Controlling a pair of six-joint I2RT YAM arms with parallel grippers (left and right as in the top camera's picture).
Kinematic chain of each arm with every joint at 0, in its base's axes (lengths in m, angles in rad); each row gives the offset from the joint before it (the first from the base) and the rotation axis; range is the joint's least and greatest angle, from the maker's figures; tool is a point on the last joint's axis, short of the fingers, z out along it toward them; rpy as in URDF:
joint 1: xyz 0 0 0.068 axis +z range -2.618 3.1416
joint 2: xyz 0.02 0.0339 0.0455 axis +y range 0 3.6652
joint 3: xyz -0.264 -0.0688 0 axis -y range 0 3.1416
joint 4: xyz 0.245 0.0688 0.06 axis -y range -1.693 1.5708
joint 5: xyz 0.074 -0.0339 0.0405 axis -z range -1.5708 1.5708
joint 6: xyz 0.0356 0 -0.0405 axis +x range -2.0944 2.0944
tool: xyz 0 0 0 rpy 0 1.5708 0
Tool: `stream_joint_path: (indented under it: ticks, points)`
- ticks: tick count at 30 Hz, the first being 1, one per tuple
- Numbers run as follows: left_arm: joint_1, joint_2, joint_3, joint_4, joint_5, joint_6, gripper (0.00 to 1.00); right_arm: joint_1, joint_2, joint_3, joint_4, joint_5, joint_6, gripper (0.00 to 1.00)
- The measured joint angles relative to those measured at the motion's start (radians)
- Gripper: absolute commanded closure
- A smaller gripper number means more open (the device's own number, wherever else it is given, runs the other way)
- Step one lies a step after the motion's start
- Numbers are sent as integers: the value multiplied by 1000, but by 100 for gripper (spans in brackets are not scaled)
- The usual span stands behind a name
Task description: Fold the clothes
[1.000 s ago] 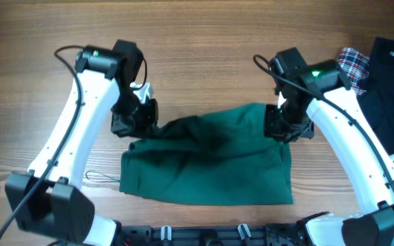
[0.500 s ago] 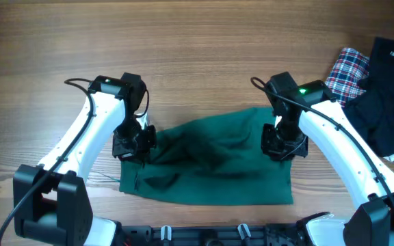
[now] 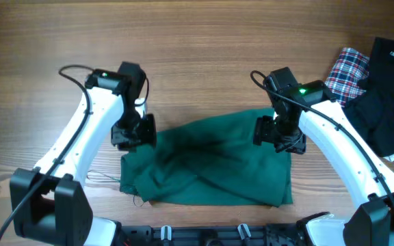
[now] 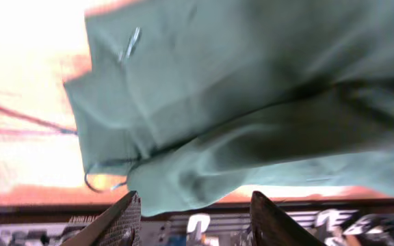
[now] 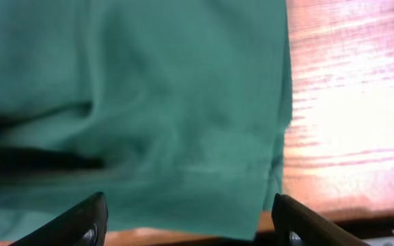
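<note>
Wood-grain bench (image 3: 204, 41) runs under everything I see from overhead, pale brown and bare across its far half. On its near half, in the middle, lie the clothes (image 3: 211, 167): one big dark teal-green garment, rumpled, with a diagonal fold crossing its lower part and its near edge close to the bench's front rail. My two white arms reach in from the near corners, the left arm (image 3: 81, 137) bending toward the garment's far left corner and the right arm (image 3: 340, 143) toward its far right corner. Off at the far right of the bench sits a black garment (image 3: 392, 89), and a red, white and blue plaid cloth (image 3: 347, 68) lies touching its left side; both are well apart from the green one. My left claw (image 3: 134, 130) hangs over the garment's left edge, and its wrist view shows the left claw (image 4: 193, 199) spread, nothing between its fingers (image 4: 125, 219), green fabric below. My right claw (image 3: 278, 132) hangs over the right edge, and in its own view the right claw (image 5: 189, 199) stands wide apart, holding nothing, with the garment's side hem and bare wood underneath. A thin loose thread (image 3: 101, 179) lies on the bench just beside the garment's near left corner.
</note>
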Motion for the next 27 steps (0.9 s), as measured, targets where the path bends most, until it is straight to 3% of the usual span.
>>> stream_joint_path:
  ticks: [5,7,9,11,12,13,15,19,27]
  points:
    - [-5,-5,34,21,84,0,42,0,0,0,57,-55,-53,20]
    - [-24,-5,22,35,112,-4,45,0,0,0,62,-69,-76,19]
    - [-48,-5,-12,66,131,-5,58,0,0,0,70,-72,-86,20]
    - [-73,-5,-55,141,156,-6,82,0,0,0,93,-77,-95,24]
    - [-82,-5,-68,182,165,-14,94,0,0,0,105,-80,-99,30]
    - [-90,-2,-79,239,175,-21,96,0,0,0,122,-80,-105,46]
    - [-94,9,-89,332,182,-40,96,0,0,0,150,-81,-104,53]
    - [-108,84,-90,440,198,-77,96,0,0,0,184,-84,-105,54]
    - [-270,187,-98,389,238,-155,96,0,0,0,185,-84,-105,54]
